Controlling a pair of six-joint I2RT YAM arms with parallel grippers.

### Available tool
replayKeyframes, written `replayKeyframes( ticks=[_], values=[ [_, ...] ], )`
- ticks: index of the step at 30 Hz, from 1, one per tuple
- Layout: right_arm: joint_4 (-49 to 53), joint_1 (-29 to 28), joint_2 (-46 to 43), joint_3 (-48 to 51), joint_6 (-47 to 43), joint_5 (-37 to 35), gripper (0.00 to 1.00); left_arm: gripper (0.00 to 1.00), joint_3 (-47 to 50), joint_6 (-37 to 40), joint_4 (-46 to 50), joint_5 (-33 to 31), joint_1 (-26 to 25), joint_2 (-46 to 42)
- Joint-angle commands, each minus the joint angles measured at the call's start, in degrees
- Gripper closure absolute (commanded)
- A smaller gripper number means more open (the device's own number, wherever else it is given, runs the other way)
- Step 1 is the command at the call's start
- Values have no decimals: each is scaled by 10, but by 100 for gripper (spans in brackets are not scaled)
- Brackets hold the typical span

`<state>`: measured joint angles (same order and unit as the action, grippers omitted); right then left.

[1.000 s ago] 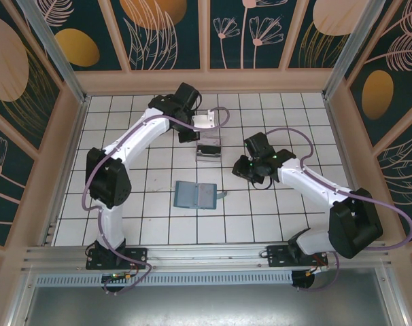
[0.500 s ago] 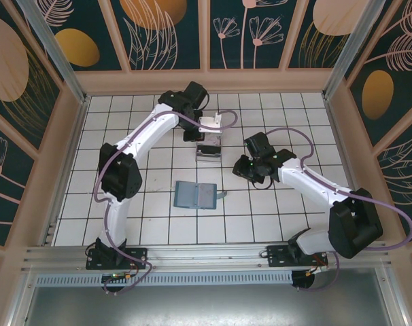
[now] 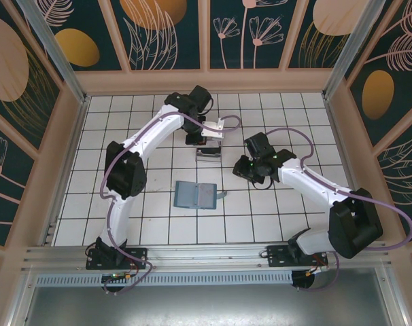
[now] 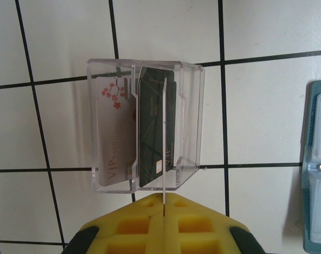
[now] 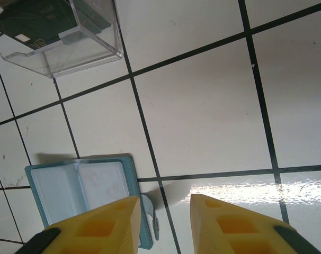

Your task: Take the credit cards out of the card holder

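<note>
Two credit cards sit inside a clear box (image 4: pixel 189 121) on the white-tiled surface (image 3: pixel 158 217). In the left wrist view we see a pale card (image 4: pixel 115 137) printed with pink blossoms and the letters VIP, and just to its right a dark card (image 4: pixel 156 132) in the next slot. A thin clear line runs down the middle of the box, and we cannot tell whether it is a divider or something seen edge-on. The card holder (image 3: pixel 196 195), teal-blue, lies opened flat with its two panels side by side. It is apart from the box and on the side nearer the arm bases, and a small strap (image 3: pixel 223 195) juts from its right edge. From the right wrist we see both pale panels of the holder (image 5: pixel 81 190), with the box and its dark card (image 5: pixel 38 21) at the upper left. The left pincer (image 4: pixel 164 203) hangs directly over the left side of the box (image 3: pixel 208 151). Its yellow fingers (image 4: pixel 134 225) are clenched together, leaving only a seam between them. The right pincer (image 5: pixel 163 222) hovers over bare tile to the right of the holder and the box. Its fingers (image 5: pixel 229 222) are parted and hold nothing.
</note>
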<state>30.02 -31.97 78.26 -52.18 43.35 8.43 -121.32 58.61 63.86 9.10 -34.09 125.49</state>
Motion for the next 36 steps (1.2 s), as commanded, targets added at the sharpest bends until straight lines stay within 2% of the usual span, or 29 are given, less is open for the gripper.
replayKeyframes(
  ticks=[1,7,22,36],
  values=[
    [5,3,-6,10,-10,-9,69,100,-27,21,7,-17,-2,9],
    [7,20,-7,13,-10,-10,69,100,-53,33,17,-11,-3,22],
    [7,24,-7,16,-12,-11,69,100,-74,42,-18,-57,-3,41],
    [5,27,-8,18,-10,-9,69,99,-85,43,-10,-37,-3,60]
  ],
)
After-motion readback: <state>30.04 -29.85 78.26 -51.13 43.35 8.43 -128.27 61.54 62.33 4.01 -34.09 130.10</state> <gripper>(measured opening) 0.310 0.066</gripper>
